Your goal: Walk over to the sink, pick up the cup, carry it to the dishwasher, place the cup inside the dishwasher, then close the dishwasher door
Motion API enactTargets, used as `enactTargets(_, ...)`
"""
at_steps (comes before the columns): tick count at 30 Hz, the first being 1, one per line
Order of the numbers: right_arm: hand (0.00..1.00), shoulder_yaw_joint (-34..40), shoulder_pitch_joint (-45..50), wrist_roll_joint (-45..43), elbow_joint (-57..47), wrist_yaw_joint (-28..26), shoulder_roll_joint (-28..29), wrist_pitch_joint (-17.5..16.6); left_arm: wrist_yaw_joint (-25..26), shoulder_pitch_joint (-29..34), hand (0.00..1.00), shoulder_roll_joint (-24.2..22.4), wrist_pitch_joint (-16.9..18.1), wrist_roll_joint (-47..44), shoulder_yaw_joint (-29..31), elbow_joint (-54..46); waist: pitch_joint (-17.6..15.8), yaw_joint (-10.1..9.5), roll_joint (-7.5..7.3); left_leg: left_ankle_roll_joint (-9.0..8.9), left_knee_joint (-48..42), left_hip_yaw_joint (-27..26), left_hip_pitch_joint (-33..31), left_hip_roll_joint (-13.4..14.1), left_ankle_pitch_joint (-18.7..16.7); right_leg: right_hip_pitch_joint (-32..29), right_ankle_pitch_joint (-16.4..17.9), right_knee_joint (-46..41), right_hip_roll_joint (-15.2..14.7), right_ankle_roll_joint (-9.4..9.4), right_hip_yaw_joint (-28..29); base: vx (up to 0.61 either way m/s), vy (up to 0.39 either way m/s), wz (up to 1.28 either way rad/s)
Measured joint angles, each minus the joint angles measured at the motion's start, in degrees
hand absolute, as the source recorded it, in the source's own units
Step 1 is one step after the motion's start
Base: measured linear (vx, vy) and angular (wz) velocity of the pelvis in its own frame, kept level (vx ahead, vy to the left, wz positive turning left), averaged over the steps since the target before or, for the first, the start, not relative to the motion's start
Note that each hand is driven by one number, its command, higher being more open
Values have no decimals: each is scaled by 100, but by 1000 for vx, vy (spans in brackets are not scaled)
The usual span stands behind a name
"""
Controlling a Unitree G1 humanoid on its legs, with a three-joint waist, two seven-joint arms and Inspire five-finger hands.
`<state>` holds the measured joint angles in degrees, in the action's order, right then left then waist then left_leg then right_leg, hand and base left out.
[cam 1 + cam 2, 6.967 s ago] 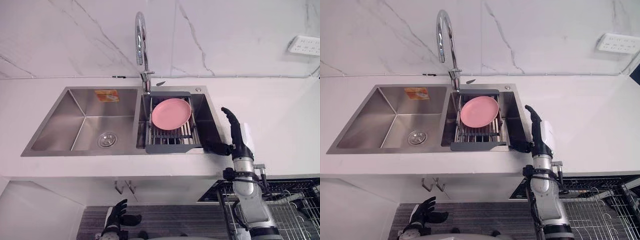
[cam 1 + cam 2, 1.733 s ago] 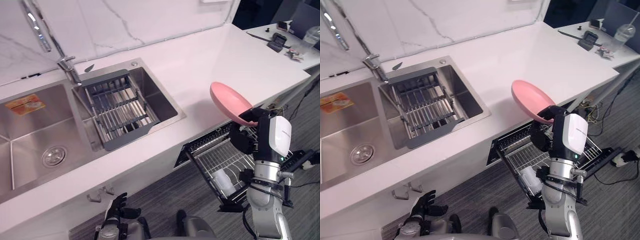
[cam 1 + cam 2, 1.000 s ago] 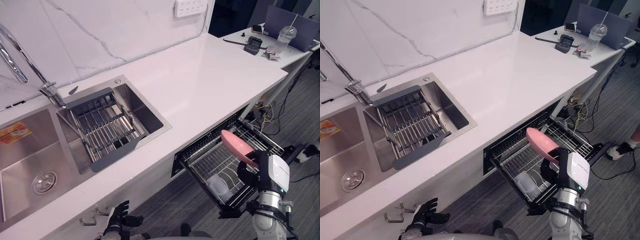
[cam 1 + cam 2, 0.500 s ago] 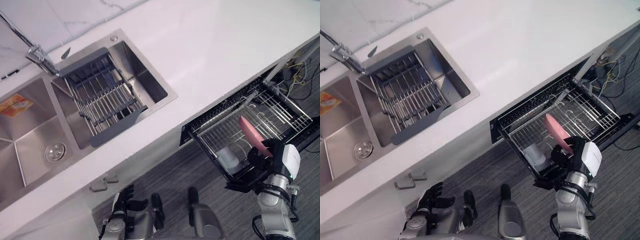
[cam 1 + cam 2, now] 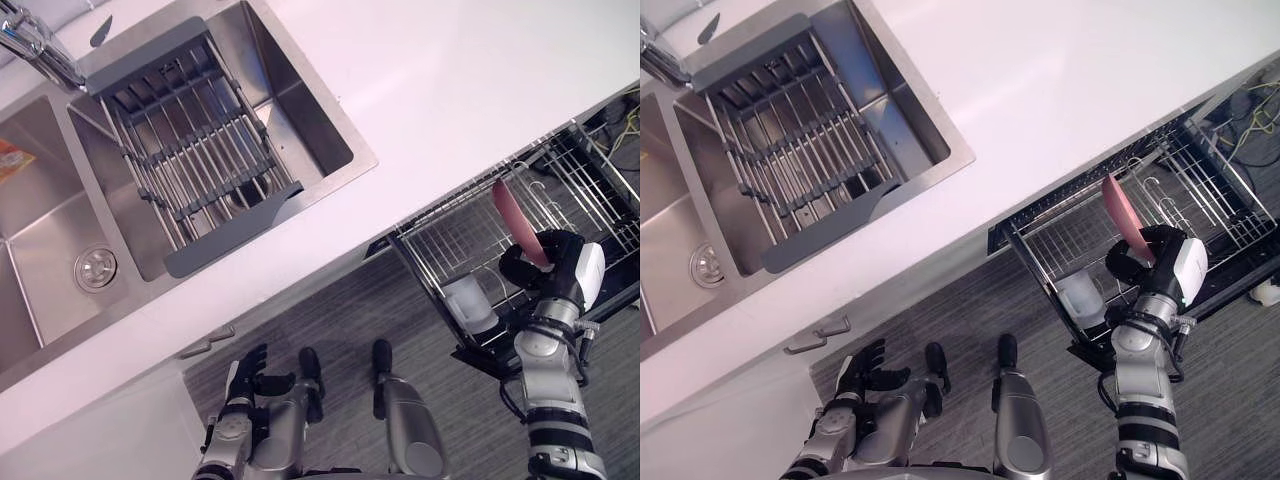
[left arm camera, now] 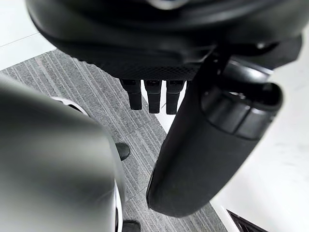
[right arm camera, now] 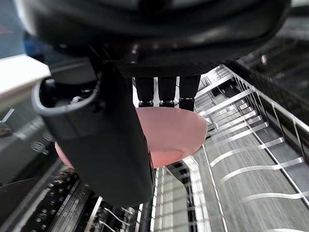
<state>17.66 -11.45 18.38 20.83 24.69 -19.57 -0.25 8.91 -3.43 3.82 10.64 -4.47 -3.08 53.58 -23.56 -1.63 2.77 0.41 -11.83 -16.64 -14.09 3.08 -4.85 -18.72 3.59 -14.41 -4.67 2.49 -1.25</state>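
Pink plate [image 5: 515,222] lowered over dishwasher rack [image 5: 440,240], edge-up in right robot hand [image 5: 550,270].

A grey drain rack [image 5: 185,150] sits near the tap [image 5: 30,45], beside the white countertop [image 5: 480,90].

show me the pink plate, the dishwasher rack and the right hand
pink plate [image 5: 513,217]: left eye view, middle of its tilted face.
dishwasher rack [image 5: 1060,243]: right eye view, bare wire floor.
right hand [image 5: 517,272]: left eye view, dark bulk under the plate.

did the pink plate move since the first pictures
Yes: the pink plate left the sink rack; the right hand holds it on edge over the dishwasher rack.
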Motion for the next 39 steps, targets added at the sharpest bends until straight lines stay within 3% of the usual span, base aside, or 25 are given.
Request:
enactTargets(10, 30, -54, -840, -363, 989, -90, -276, -7, 48, -255, 90, -29, 82, -18, -22, 26, -169, -38, -55, 3, -82, -3, -286, -1, -2, -269, 14, -113, -35, 3, -50, -7, 3, 3)
enactTargets(11, 90, -57, -948, -362, 1080, -95, -308, -7, 68, -287, 90, -29, 84, -18, -22, 27, -178, -44, -68, 3, -89, -1, -311, 2, -2, -295, 14, -123, -34, 2, -54, 0, 0, 0)
enactTargets(24, 90, -233, -1199, -362, 1409, -209, -221, 19, 77, -446, 90, -180, 94, -122, -83, 38, -184, -138, -79, 30, -60, 5, -344, -9, 20, -328, 13, -110, -38, 2, -56, 0, 0, 0)
enactTargets(39, 90, -342, 41, 5, 28, -200, 390, 50, 74, -426, 90, -198, 20, -107, -196, 77, -182, -135, -116, 36, 563, 212, 211, -152, 349, 167, -32, 169, -86, 12, -223, 3, 0, 6)
